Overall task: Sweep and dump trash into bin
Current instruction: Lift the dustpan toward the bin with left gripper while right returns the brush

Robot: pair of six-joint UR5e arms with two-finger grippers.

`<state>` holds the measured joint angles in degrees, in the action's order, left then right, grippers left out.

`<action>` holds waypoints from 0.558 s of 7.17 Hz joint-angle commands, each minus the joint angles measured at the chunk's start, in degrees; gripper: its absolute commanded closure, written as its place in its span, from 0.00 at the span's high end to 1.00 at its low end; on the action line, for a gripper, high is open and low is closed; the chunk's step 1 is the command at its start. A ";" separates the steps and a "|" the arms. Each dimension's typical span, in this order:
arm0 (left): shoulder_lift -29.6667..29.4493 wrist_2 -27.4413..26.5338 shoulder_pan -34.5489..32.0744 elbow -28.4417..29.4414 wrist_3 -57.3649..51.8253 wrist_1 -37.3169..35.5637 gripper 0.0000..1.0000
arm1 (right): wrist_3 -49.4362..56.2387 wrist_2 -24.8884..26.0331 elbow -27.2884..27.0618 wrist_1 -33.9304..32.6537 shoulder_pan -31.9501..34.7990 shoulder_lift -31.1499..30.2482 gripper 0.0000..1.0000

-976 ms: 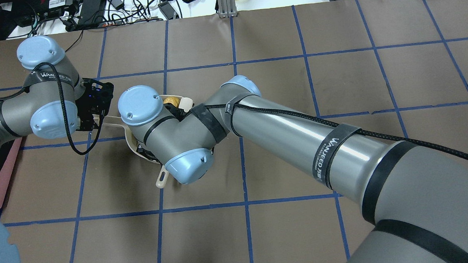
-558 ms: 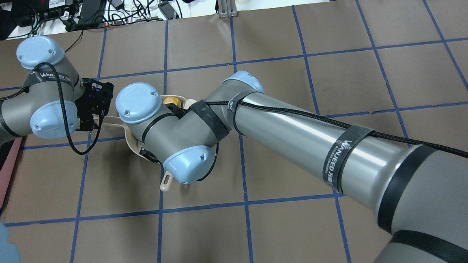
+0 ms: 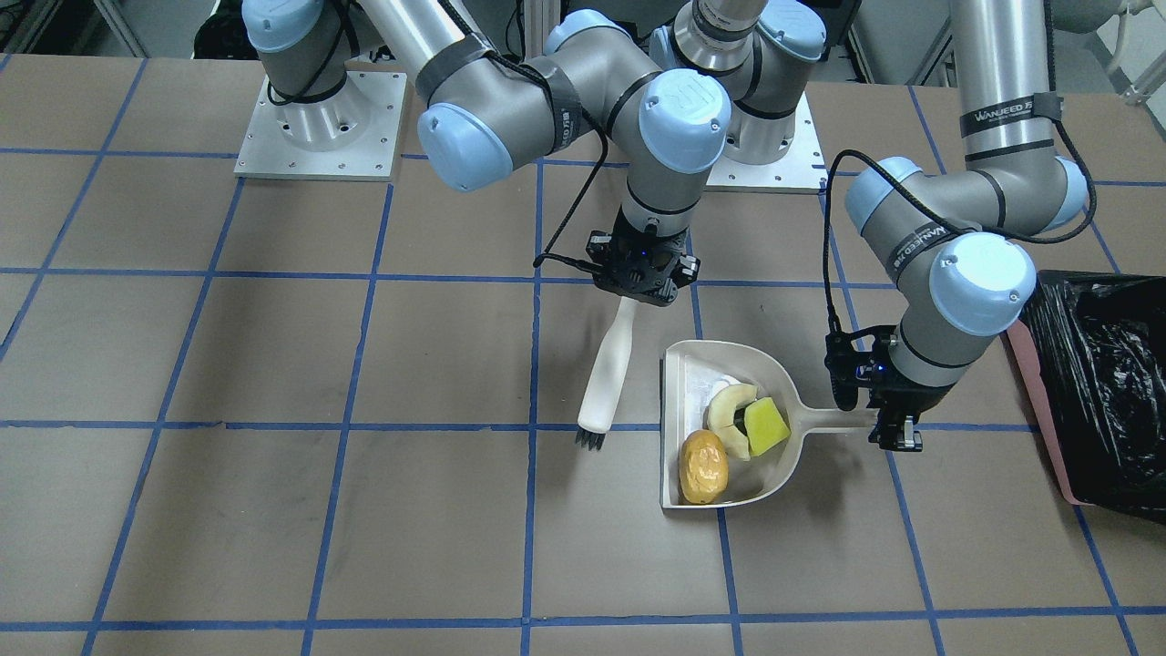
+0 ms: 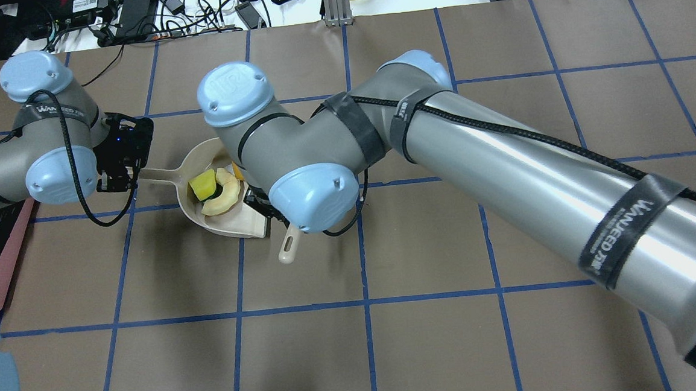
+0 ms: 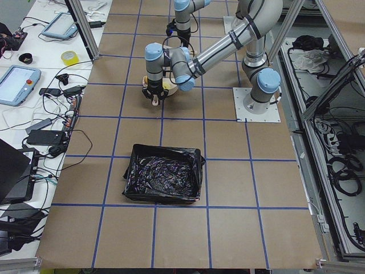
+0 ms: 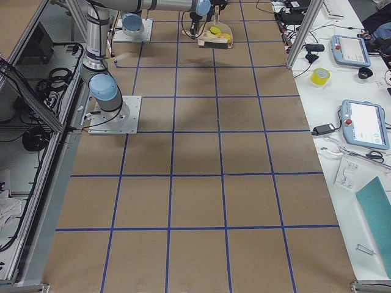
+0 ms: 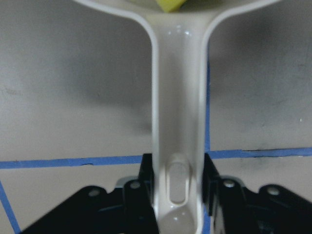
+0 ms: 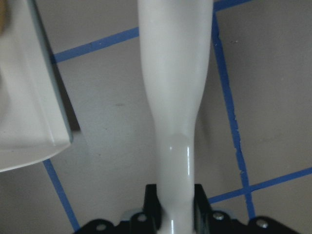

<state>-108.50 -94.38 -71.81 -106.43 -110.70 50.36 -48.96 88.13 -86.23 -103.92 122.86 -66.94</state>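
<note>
On the table (image 3: 273, 364), in front of the robot's left side, the beige dustpan (image 3: 681, 401) is seen with all the trash gathered in it. The orange-yellow lump (image 3: 704, 466) lies nearest the open lip, while the cream wedge (image 3: 720, 415) and the yellow sponge piece (image 3: 766, 426) lie touching each other toward the handle. The pan is raised at least partly off the table.

The left tool (image 3: 891, 428) is closed narrowly on the far end of the dustpan handle (image 7: 178, 97), as is shown plainly by the left wrist view. The right tool (image 3: 642, 287) is clamped on the top of the white brush (image 3: 608, 374), which is held just beside the lip with its bristles down.

The sweeping is judged complete, so the step in hand is taken to be the carry to the bin (image 3: 1037, 401), which stands well apart on the robot's left, lined with its black bag (image 3: 1102, 364).

The lip should be kept level or slightly raised, since the round lump is likely to roll out first. Because the handle is gripped at its very end, twisting in the grip is to be expected, so slow, smooth travel is advised. The brush should be cleared from the pan's path. Tipping is best delayed until the lip is well over the bag.
</note>
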 commanded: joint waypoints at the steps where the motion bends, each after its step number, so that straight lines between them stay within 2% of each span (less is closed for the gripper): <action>1: 0.83 6.46 7.35 1.56 -4.41 3.58 0.00 | 11.02 0.29 -1.21 1.70 -8.38 -3.10 0.00; 4: 3.37 6.93 14.83 7.36 -14.58 8.87 0.00 | 29.99 2.65 -3.14 2.32 -22.35 -6.62 0.00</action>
<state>-106.41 -87.63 -60.24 -101.28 -119.83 57.78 -27.55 89.73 -88.14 -101.62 106.32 -72.48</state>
